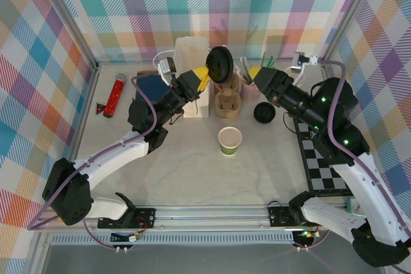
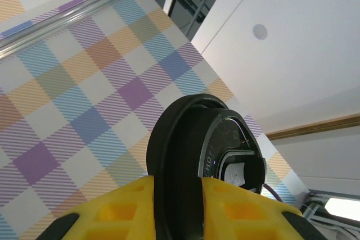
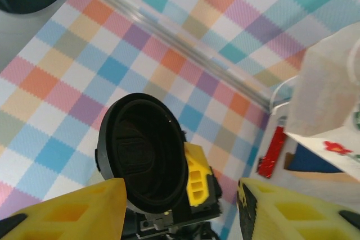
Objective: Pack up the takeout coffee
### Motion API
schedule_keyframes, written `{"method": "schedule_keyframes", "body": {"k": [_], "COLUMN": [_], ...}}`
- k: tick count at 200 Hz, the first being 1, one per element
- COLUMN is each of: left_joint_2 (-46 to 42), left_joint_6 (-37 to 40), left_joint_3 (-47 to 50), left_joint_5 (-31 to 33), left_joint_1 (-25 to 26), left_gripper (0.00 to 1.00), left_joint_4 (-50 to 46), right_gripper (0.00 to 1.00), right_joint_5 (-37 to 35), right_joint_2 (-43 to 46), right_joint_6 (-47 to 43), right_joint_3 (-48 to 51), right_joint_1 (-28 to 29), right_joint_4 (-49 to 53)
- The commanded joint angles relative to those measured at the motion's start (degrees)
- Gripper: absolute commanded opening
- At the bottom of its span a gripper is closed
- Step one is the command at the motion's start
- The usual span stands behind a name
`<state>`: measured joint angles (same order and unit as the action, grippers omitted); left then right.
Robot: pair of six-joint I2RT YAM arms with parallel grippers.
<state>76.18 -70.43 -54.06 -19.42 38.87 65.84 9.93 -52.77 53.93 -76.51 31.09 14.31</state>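
A small paper cup (image 1: 230,140), green with a cream upper band, stands open and lidless on the table's middle. Well behind it, my left gripper (image 1: 204,79) is raised and shut on a round black lid (image 1: 221,63), held on edge. The left wrist view shows the lid (image 2: 194,155) pinched between the yellow fingers (image 2: 121,209). My right gripper (image 1: 255,72) hangs open just right of the lid, nothing between its fingers. From the right wrist, the lid's hollow underside (image 3: 143,153) faces the camera between the spread fingers (image 3: 67,212).
A brown pulp carrier (image 1: 227,101) stands below the held lid, with a white paper bag (image 1: 192,75) to its left. A second black lid (image 1: 264,113) lies right of the carrier. A red tube (image 1: 115,95) is far left and a checkered board (image 1: 321,155) right.
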Motion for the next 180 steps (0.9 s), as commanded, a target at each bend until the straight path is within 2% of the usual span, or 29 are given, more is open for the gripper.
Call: {"method": "schedule_keyframes", "body": {"k": [1,62,180], "left_joint_2": [-3.30,-5.86,-8.20], "left_joint_6": [3.60,8.01,12.40], "left_joint_3": [0.92,6.06,16.01], "left_joint_5": [-0.44,-0.44,0.08], "left_joint_1": [0.63,0.68,0.68], "left_gripper": [0.23,0.23,0.22], "left_joint_4": [-4.89,-16.16,-26.35], "right_gripper": [0.55,0.54,0.54], "right_joint_5": [-8.11,-14.49,-16.44], "right_joint_2": [2.33,5.96,8.24], "right_joint_6": [-5.06,-8.37,-9.42], "right_joint_3": [-2.05,-2.33,-0.40], "right_joint_1": [-0.07,-0.07,-0.07], "right_joint_4": [8.48,15.42,15.84]}}
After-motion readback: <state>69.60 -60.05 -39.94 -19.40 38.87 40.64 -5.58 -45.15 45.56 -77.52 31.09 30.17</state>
